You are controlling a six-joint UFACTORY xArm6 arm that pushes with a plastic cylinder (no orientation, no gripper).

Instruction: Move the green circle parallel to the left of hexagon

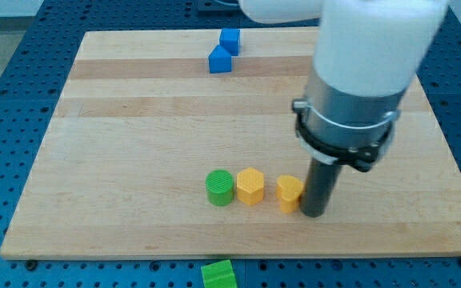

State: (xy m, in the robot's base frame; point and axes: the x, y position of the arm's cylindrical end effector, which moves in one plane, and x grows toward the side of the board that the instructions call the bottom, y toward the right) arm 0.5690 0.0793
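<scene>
The green circle sits near the bottom of the table, just left of the yellow hexagon with a narrow gap between them, in one row. My tip is a plain rod with no hand to open or close. It rests just right of another yellow block. The job looks nearly done, so I think I should pull away gently and not bump the row.

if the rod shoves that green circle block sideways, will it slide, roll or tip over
The green circle stands on its flat end on the wooden board, so it will probably slide, not roll. It looks squat, so tipping seems unlikely. Its round side may let it slip off my tip, now right of the yellow blocks.
</scene>
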